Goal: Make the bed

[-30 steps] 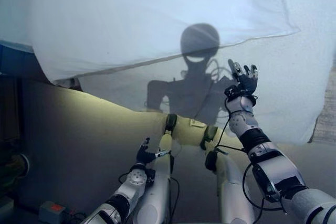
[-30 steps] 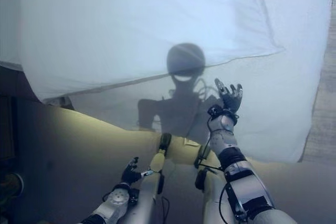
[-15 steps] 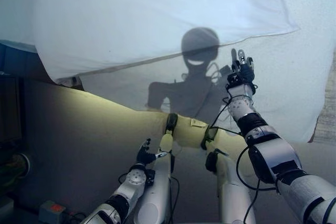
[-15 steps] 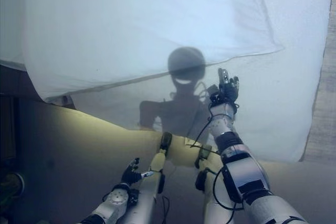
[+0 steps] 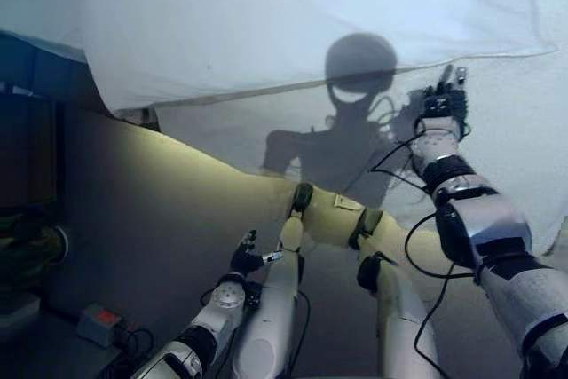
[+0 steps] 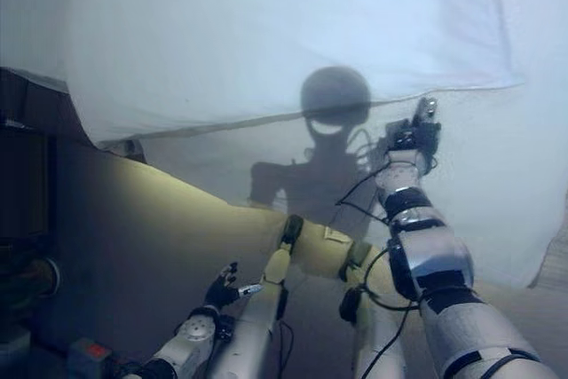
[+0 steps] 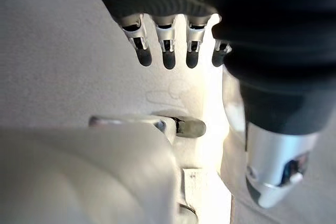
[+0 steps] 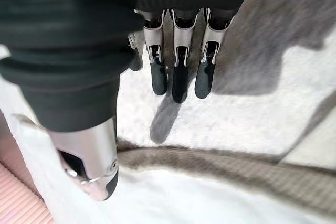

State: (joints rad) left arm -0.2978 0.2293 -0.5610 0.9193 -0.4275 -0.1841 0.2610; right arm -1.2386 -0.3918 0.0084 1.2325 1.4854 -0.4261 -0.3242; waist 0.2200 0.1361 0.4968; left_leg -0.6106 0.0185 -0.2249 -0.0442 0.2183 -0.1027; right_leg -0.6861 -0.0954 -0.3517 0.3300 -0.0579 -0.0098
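Observation:
A large white duvet (image 5: 293, 15) lies across the bed, its lower edge (image 5: 266, 93) running over the white sheet (image 5: 519, 144). My right hand (image 5: 441, 102) is stretched out over the sheet just short of that edge, fingers straight and holding nothing. In the right wrist view its fingers (image 8: 178, 74) hover over white cloth, with a grey-shadowed fold (image 8: 220, 169) close by. My left hand (image 5: 244, 257) hangs low in front of the bed's side with relaxed fingers (image 7: 168, 51), empty.
The bed's pale side panel (image 5: 177, 193) runs below the sheet's edge. A dark area at the left holds a small grey box with a red label (image 5: 99, 319). Pinkish slatted flooring (image 8: 21, 203) shows beside the bed.
My right arm has reached farther forward, bringing the hand up close to the duvet's lower edge and turning it edge-on. The camera has shifted. The left hand has stayed put.

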